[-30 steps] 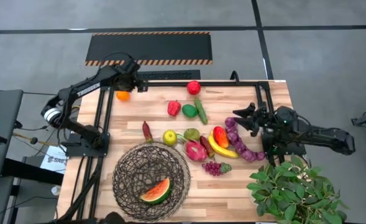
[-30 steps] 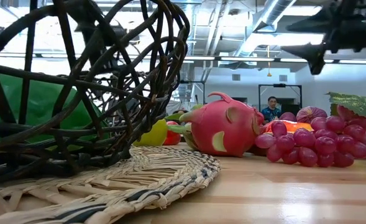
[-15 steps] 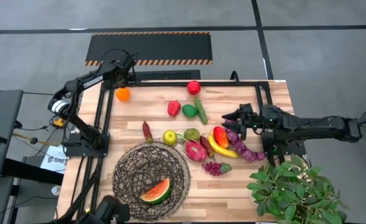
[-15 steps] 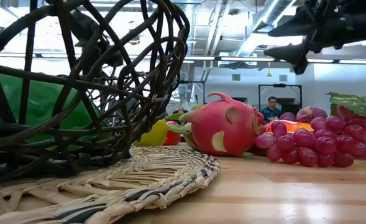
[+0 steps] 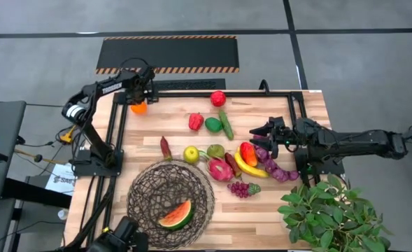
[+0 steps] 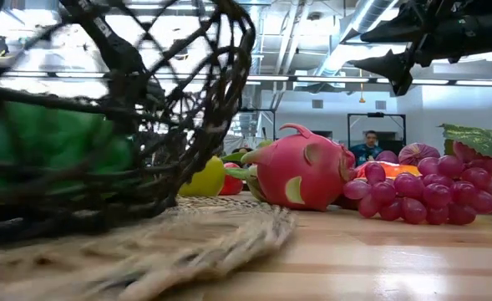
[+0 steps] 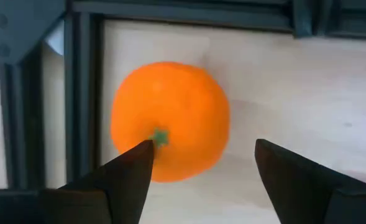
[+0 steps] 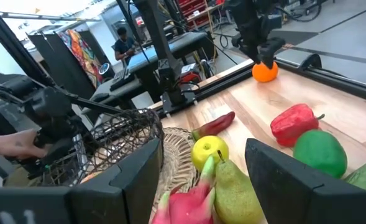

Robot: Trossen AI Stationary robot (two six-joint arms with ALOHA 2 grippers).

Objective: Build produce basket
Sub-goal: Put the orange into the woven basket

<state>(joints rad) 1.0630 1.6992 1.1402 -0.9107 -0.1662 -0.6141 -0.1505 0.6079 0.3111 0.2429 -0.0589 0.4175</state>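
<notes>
Left gripper, fingers apart, hovers over the orange at the bench corner, ready to grasp; right gripper, also apart, waits above the produce.

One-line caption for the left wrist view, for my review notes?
Left gripper poised open over the orange at the wooden table's corner, fingers either side, not yet closed.

left arm lettering: we see white letters along the link in the high view, reading TROSSEN
everything else: no labels, numbers or signs we can make out
</notes>
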